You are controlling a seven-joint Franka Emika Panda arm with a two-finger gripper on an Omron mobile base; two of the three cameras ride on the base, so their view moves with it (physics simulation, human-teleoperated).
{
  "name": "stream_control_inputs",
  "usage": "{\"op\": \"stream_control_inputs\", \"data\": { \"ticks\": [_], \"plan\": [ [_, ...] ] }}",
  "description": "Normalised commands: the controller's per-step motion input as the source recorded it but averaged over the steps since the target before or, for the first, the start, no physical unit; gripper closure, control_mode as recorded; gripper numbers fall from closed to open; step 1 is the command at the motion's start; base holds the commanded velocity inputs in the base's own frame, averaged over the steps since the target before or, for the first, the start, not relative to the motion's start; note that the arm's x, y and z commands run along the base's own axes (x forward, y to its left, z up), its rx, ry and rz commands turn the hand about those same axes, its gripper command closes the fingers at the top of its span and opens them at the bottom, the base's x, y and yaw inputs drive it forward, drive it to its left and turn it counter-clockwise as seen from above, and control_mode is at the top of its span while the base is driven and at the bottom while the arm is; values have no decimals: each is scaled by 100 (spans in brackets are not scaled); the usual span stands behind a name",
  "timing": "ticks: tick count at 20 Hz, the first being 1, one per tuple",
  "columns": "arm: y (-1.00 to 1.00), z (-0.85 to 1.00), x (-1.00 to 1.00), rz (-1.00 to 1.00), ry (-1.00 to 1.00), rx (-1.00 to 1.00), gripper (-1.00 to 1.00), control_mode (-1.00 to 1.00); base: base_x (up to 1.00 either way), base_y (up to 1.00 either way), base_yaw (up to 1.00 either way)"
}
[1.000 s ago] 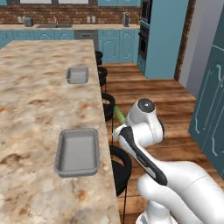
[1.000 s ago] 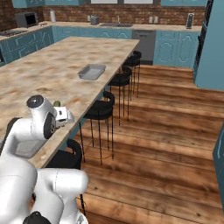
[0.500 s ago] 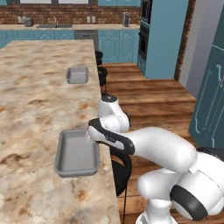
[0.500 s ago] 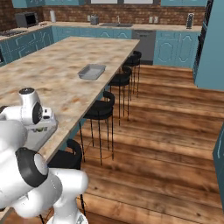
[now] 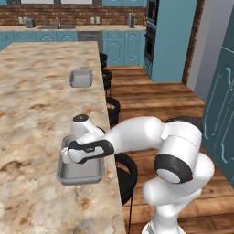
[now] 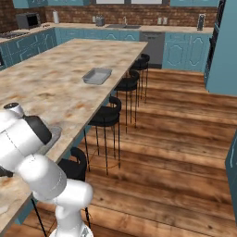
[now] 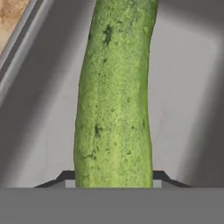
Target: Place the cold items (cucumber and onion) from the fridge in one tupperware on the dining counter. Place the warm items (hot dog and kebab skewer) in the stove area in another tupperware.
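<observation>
Seen from our hand camera, the cucumber [image 7: 113,96] stands clamped between the jaws, running lengthwise over the grey floor of a container [image 7: 183,100]. From the left base camera we see the arm reaching down over that container [image 5: 80,172] at the near edge of the worktop [image 5: 32,100], its hand low over the tray. A second container [image 5: 81,78] sits well apart, farther along the worktop, with nothing visible inside.

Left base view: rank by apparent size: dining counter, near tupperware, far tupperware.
1. dining counter, largest by far.
2. near tupperware, under the arm.
3. far tupperware, looks smallest, but it sits farther from the camera, so the two may be alike.
</observation>
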Motion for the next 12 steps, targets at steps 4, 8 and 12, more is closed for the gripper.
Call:
{"op": "stream_control_inputs", "data": {
  "ticks": [4,8,12],
  "plan": [
    [31,-37,74,-25,1,-6,100,-100,0,0,0],
    [0,-56,77,-24,11,-4,100,-100,0,0,0],
    [3,-50,34,-14,16,0,-100,-100,0,0,0]
  ]
}}
